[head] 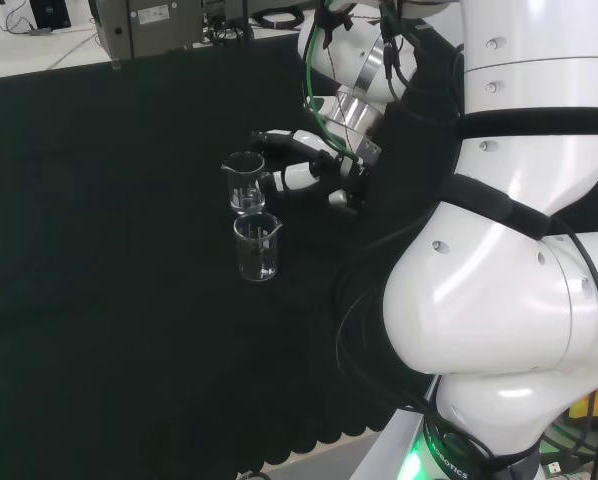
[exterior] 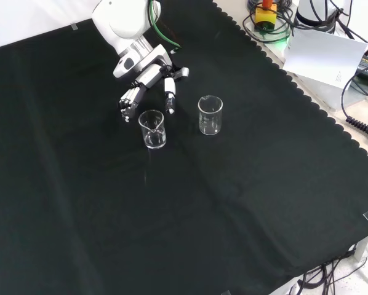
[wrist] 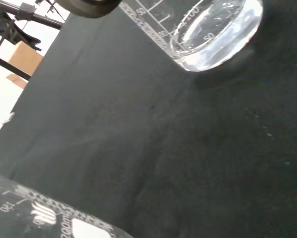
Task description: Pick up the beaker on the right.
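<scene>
In the front view, two clear beakers stand upright and apart on the desk [exterior: 245, 209], nearer its far edge than its near one: the left beaker [exterior: 152, 129] and the right beaker [exterior: 210, 115]. Just behind the left beaker hangs the hand [exterior: 148, 83], fingers [exterior: 130, 99] spread downward, apparently touching neither.
</scene>
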{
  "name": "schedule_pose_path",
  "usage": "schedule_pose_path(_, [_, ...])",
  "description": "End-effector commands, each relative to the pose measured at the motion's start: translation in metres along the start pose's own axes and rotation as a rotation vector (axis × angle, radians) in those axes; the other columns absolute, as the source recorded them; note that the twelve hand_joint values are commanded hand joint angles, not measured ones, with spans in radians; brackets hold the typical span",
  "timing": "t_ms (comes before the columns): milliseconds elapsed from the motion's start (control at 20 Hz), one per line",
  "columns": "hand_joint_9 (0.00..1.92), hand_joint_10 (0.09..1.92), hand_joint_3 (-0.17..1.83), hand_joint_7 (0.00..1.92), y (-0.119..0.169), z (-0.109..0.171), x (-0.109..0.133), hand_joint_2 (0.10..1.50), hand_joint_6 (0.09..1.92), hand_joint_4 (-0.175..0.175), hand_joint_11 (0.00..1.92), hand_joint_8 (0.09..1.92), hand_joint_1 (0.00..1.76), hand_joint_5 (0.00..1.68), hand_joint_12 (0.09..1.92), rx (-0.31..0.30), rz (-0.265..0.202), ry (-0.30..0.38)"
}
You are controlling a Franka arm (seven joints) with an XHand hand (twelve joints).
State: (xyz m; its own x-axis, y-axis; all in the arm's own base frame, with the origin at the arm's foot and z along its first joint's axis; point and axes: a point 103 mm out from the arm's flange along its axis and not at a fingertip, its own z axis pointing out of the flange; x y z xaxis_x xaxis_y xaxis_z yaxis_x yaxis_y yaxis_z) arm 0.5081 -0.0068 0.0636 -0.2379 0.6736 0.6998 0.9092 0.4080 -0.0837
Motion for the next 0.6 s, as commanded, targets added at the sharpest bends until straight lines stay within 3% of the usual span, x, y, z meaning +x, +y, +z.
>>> schedule_pose_path(50, [0.3,0.61,-0.17,0.22,0.0055,0.0071,0.0029,0.9,0.09,-0.019,0.0,0.61,0.86,0.34,1.24,-0.014,-0.019,0.026])
schedule_pose_path(600, [0.33,0.6,-0.17,0.23,0.0154,0.0146,-0.0001,0.9,0.09,-0.025,0.0,0.63,0.86,0.37,1.3,-0.047,-0.027,0.086])
